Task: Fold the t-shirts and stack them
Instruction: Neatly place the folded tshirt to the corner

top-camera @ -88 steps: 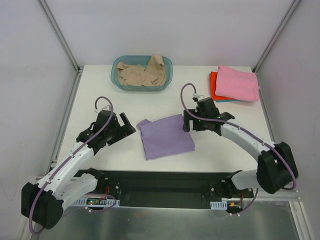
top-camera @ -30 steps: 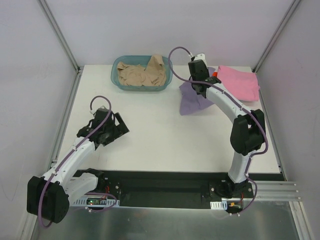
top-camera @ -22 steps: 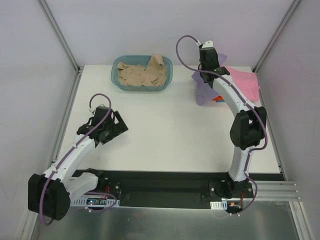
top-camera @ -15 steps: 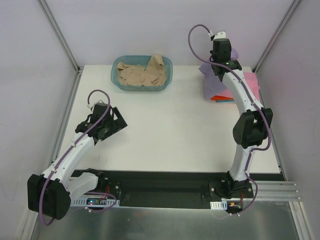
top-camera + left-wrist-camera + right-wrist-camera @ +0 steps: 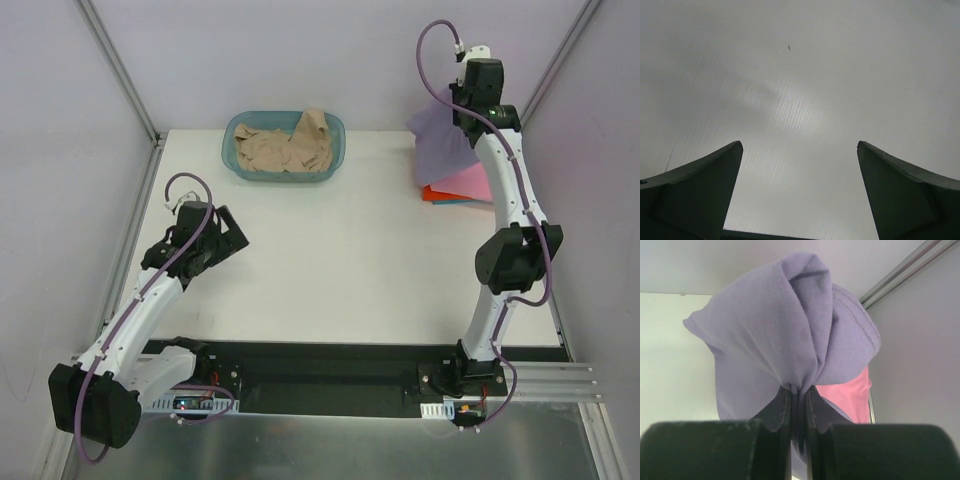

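My right gripper (image 5: 458, 118) (image 5: 798, 390) is shut on a bunched fold of the lavender-purple t-shirt (image 5: 438, 142) (image 5: 775, 325). The shirt hangs in the air at the far right corner, above the folded pink t-shirt (image 5: 466, 182) (image 5: 854, 392). That pink one lies on an orange-red t-shirt (image 5: 437, 196). A crumpled beige t-shirt (image 5: 283, 148) fills the teal basket (image 5: 228, 152) at the back. At the left, my left gripper (image 5: 233, 238) (image 5: 800, 146) is open over bare white table, with nothing between its fingers.
Metal frame posts (image 5: 548, 62) and grey walls close in behind the raised right arm. The white table (image 5: 330, 250) stretches between the two arms. A black base rail (image 5: 330, 365) runs along the near edge.
The right arm has carried the purple t-shirt from the table's middle up and to the far right, over the pink stack. The left arm has drawn back slightly to the left.
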You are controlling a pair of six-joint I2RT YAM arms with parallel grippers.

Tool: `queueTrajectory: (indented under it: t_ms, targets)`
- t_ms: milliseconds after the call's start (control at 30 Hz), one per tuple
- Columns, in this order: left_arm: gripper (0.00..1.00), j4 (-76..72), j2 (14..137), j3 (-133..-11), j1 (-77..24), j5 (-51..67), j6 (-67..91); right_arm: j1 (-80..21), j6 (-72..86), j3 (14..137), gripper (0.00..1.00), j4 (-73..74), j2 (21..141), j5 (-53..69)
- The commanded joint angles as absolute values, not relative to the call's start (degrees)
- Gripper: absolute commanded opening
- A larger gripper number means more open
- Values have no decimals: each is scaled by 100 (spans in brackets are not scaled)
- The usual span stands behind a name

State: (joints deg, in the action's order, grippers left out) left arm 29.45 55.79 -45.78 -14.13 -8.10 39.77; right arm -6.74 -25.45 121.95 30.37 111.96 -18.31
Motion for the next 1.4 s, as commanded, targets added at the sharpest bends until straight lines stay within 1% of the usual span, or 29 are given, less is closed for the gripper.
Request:
queueTrajectory:
  t_ms: [0,67,233,267,333,467,500,567,600,667,700,833,933,1100,1133,1200,1233,1267,1333,1367]
  targets:
    - [99,3059,5449,-4720,-1318,-1134,3937,-370,-2478,12612,7,3049,11047,-1652]
    - [99,3059,5475,-4720,-1301,-1125,3955,-221,-2435,12665,8,3128,11144,-1539]
    - [99,3059,5590,-4737,-1275,-1178,4034,324,-2303,12770,14,3358,11601,-599]
    - [99,3059,5616,-4746,-1274,-1178,4043,499,-2268,12823,14,3375,11793,-476]
    - [99,3059,5634,-4772,-1257,-1178,4052,676,-2303,13024,16,3375,12031,182]
    - [99,3067,5721,-4790,-1239,-1178,4043,1089,-2197,13429,20,3366,12760,527]
    - [99,3059,5730,-4790,-1231,-1169,4034,1151,-2189,13482,30,3297,12866,640]
    - [99,3067,5731,-4799,-1222,-1134,4008,1282,-2057,13500,45,3165,13077,589]
    - [99,3067,5730,-4790,-1222,-1125,3999,1327,-2022,13517,65,3103,13139,563]
    - [99,3067,5730,-4816,-1213,-1099,3990,1432,-1864,13518,90,3085,13192,431]
    - [99,3067,5722,-4825,-1213,-1081,3982,1459,-1828,13500,97,3085,13166,422]
    - [99,3076,5678,-4869,-1213,-959,3964,1582,-1495,13096,97,2918,12745,800]
    - [99,3094,5608,-4852,-1213,-739,3911,1591,-1380,12815,97,2857,12218,1062]
    - [99,3085,5441,-4738,-1213,-537,3894,1565,-855,11999,97,2664,11024,1862]
    - [99,3085,5406,-4720,-1213,-475,3894,1538,-783,11519,97,2620,10813,1907]
    - [99,3085,5388,-4667,-1213,-396,3894,1293,-712,10867,97,2470,10057,1557]
    - [99,3076,5370,-4641,-1213,-282,3859,1161,-782,10150,97,2400,9776,1425]
    - [99,3076,5344,-4632,-1213,-238,3867,873,-782,9655,97,2147,9173,1067]
    - [99,3033,5300,-4579,-1213,-19,3824,573,-582,8750,97,1795,8494,818]
    - [99,2989,5282,-4553,-1213,156,3788,345,-441,7745,97,1341,7820,696]
